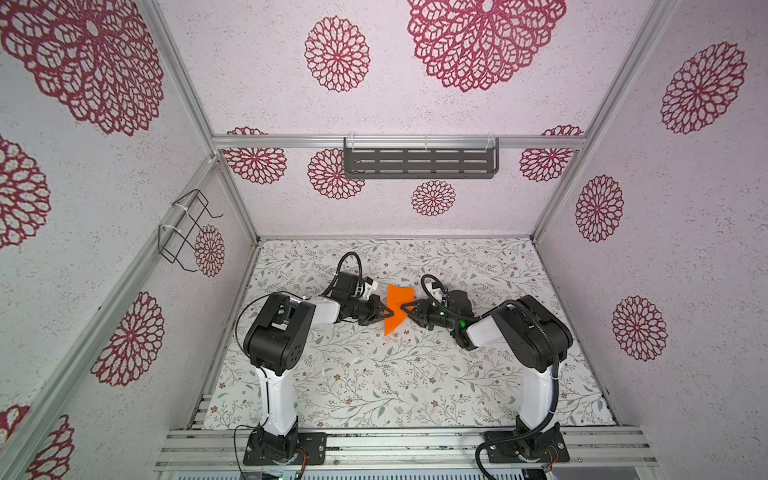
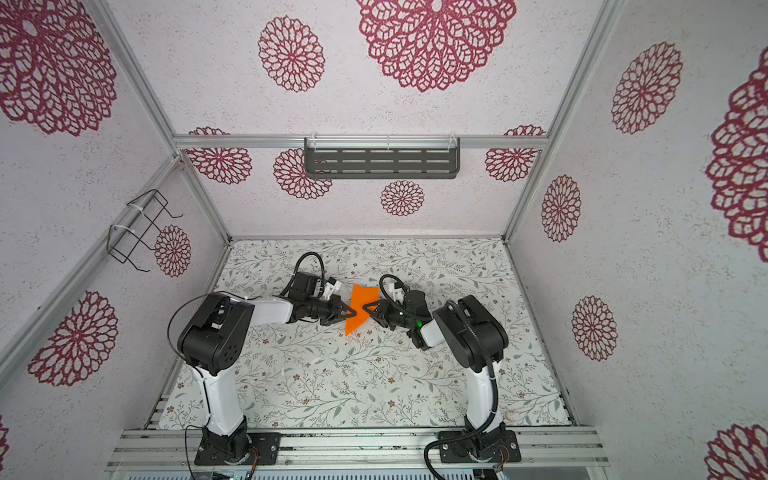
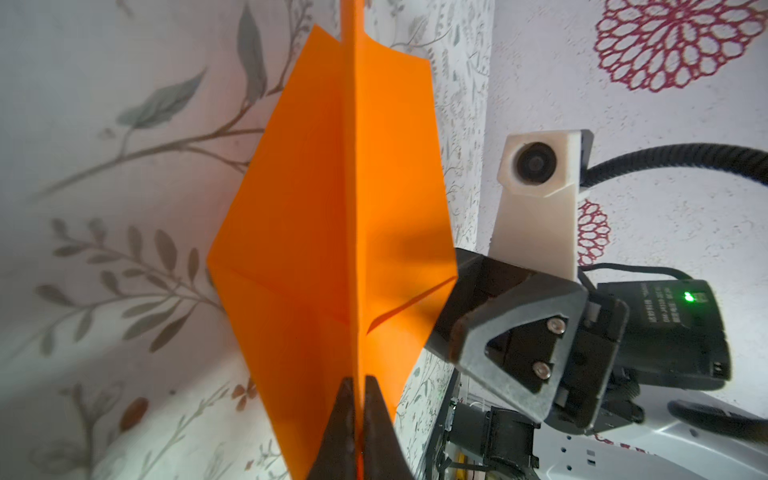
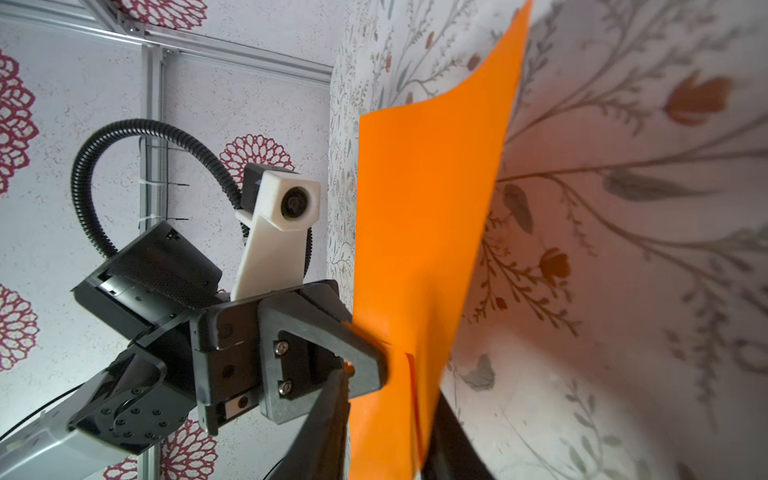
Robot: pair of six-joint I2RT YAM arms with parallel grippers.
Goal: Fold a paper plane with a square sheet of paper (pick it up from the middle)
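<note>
The square sheet of paper is now folded into a pointed orange paper plane (image 1: 397,296) (image 2: 360,297) with a centre crease and spread wings, held edge-up above the middle of the table. My left gripper (image 1: 390,311) (image 2: 354,312) comes from the left and is shut on the centre fold (image 3: 359,386); the wings (image 3: 311,249) fan out beyond its tips. My right gripper (image 1: 402,308) (image 2: 365,308) faces it from the right. Its jaws (image 4: 392,386) straddle the paper (image 4: 424,208), one finger on each side, a gap still between them.
The floral table cover (image 1: 374,374) lies under both arms. A grey slotted shelf (image 1: 419,162) hangs on the back wall and a black wire rack (image 1: 187,228) on the left wall. The two grippers' tips stand almost tip to tip.
</note>
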